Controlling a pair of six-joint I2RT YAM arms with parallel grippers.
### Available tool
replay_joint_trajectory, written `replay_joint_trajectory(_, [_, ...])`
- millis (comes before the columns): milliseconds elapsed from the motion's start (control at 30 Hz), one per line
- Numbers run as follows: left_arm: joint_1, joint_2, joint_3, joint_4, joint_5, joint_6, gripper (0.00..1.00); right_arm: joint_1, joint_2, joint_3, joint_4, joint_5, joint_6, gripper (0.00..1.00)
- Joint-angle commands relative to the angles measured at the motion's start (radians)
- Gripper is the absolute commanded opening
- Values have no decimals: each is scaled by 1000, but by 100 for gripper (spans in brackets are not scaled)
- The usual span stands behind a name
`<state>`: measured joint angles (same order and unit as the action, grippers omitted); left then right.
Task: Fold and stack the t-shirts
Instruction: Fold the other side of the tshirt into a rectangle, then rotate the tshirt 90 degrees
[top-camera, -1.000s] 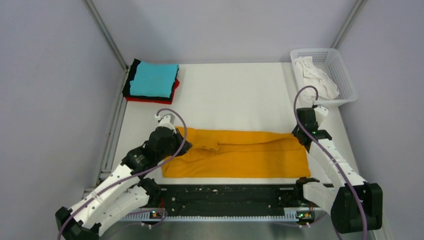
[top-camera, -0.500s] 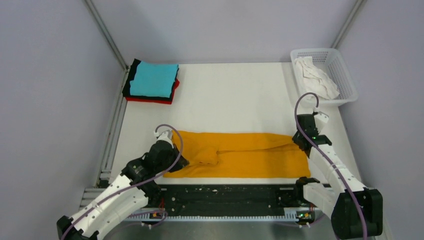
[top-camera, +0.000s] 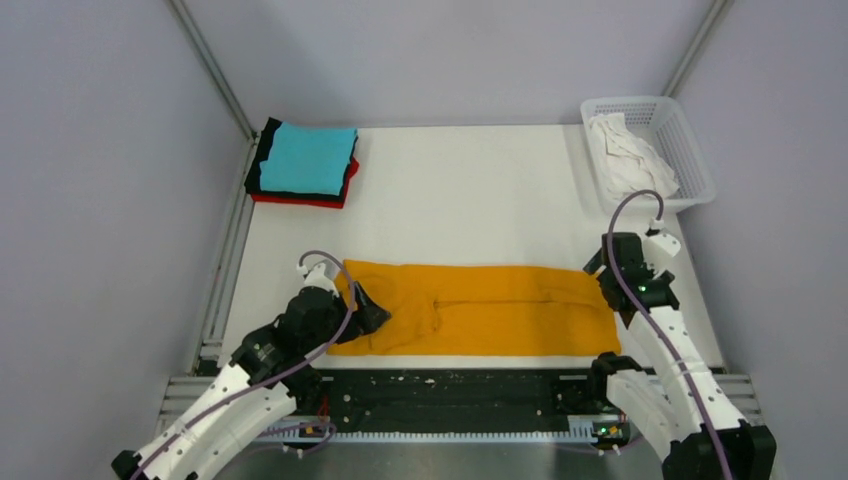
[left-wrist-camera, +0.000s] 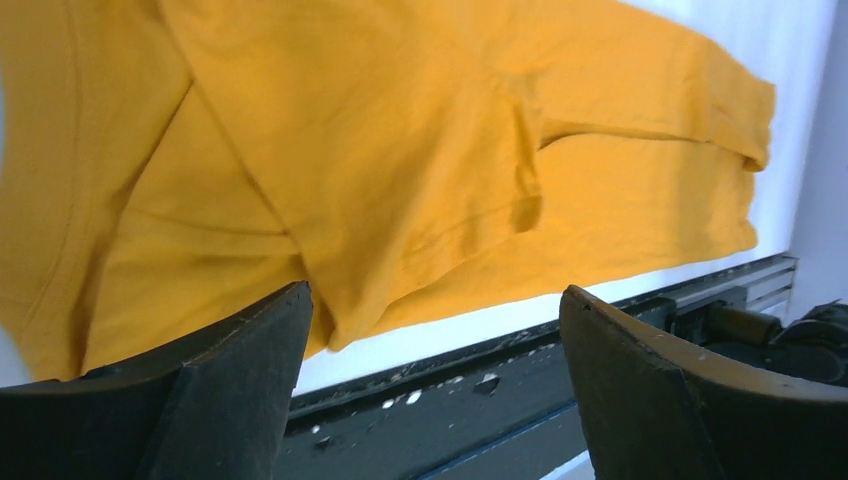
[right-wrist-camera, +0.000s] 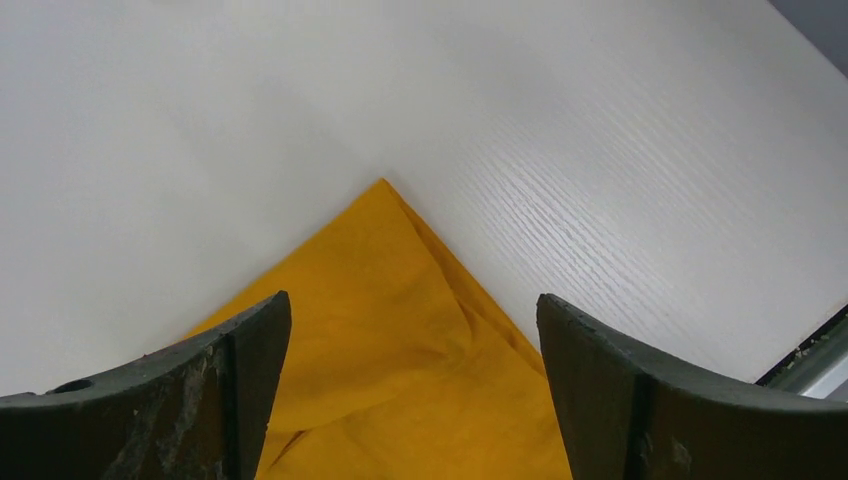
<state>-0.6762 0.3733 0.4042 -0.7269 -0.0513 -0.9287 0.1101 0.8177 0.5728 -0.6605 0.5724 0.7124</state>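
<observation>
The orange-yellow t-shirt (top-camera: 500, 310) lies folded into a long strip near the table's front edge. My left gripper (top-camera: 366, 312) hovers over its left end, open and empty; in the left wrist view the shirt (left-wrist-camera: 400, 150) fills the space beyond that gripper (left-wrist-camera: 432, 300). My right gripper (top-camera: 612, 276) stands open over the right end, above a cloth corner (right-wrist-camera: 390, 350) that lies between and below its fingers (right-wrist-camera: 412, 305). A folded stack sits at the back left: cyan t-shirt (top-camera: 308, 158) on top, red (top-camera: 350, 180) and black (top-camera: 262, 158) edges showing beneath.
A white mesh basket (top-camera: 690, 135) at the back right corner holds a crumpled white t-shirt (top-camera: 630, 155). A black rail (top-camera: 460, 390) runs along the table's front edge, just under the left gripper in its wrist view (left-wrist-camera: 450, 410). Grey walls enclose the table.
Both grippers went from shut to open and let go of the orange-yellow shirt. The left arm drew toward the front edge; the right arm shifted slightly right and nearer.
</observation>
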Motion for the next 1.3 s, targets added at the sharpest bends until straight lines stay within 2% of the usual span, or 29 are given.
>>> replay_joint_trajectory(0, [-3,80,35,254,1,70,99,11,-66,71,11,-34,-66,92])
replay_joint_trajectory(67, [-4,175,37,328,8,83,99,10,-99,52,96,-157,-117,94])
replay_joint_trajectory(133, [-4,281,40,413,18,88,99,11,-114,14,197,-346,-155,99])
replay_joint_trajectory(233, [-3,433,49,515,15,67,99,11,-109,-70,336,-587,-157,99])
replay_joint_trajectory(400, [4,640,35,646,-86,12,99,11,-50,-175,458,-637,-113,99])
replay_joint_trajectory(600, [53,841,27,818,-55,-29,99,11,23,-255,593,-703,-70,99])
replay_joint_trajectory(800, [164,1062,91,950,3,-51,99,12,63,-297,589,-735,-60,99])
replay_joint_trajectory(933, [217,1263,262,1037,79,-51,99,47,31,-361,652,-762,22,99])
replay_joint_trajectory(1000, [219,1378,388,1024,80,-53,99,107,8,-375,652,-731,52,99])
replay_joint_trajectory(1100, [228,1560,597,979,157,-82,99,189,-20,-376,610,-704,86,99])
replay_joint_trajectory(1267, [232,1813,858,1066,305,-190,97,392,9,-380,647,-662,168,99])
